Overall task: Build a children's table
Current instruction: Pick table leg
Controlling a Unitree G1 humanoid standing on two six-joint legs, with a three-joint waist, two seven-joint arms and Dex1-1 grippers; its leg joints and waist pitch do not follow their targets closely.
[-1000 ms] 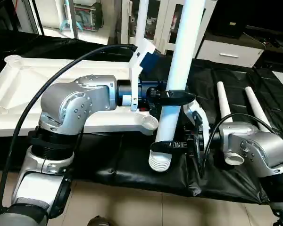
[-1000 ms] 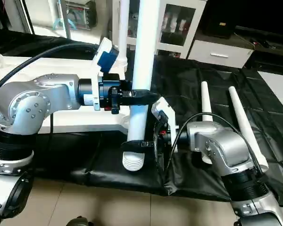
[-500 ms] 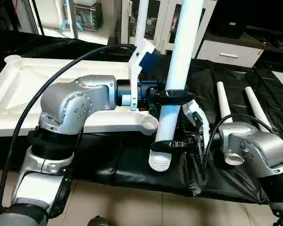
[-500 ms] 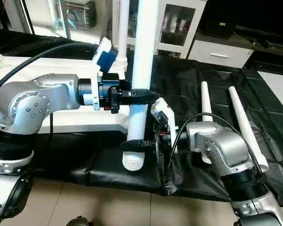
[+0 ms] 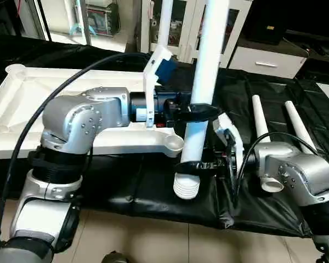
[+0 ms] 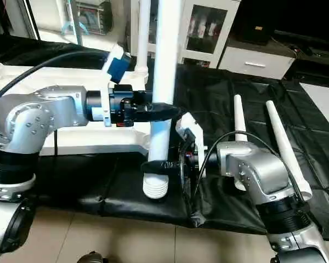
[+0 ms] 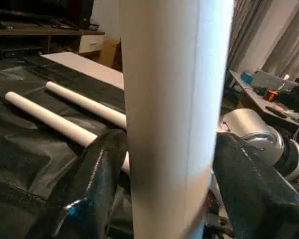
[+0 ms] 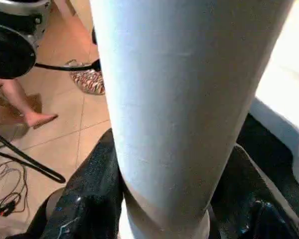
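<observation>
The white tabletop (image 5: 22, 104) lies underside up on the black cloth, with a round corner socket (image 5: 172, 143) at its near right corner. One white leg (image 5: 205, 82) stands almost upright just right of that socket, its threaded end (image 5: 186, 189) pointing down. My right gripper (image 5: 194, 166) is shut on the leg just above the threads, its fingers (image 8: 84, 199) pressed against it. Higher up, my left gripper (image 5: 203, 112) is open, its fingers (image 7: 97, 184) flanking the leg closely. A second leg (image 5: 165, 22) stands in the far corner of the tabletop.
Two more legs (image 5: 261, 118) (image 5: 298, 123) lie side by side on the black cloth (image 5: 247, 93) to the right. A white cabinet with glass doors (image 5: 189, 27) stands behind. The bench's front edge runs just under the grippers, with tiled floor (image 5: 153, 241) below.
The held leg has tipped more upright and shifted slightly left. My left arm has drawn back a little to the left and its fingers have widened. The right gripper has closed around the leg.
</observation>
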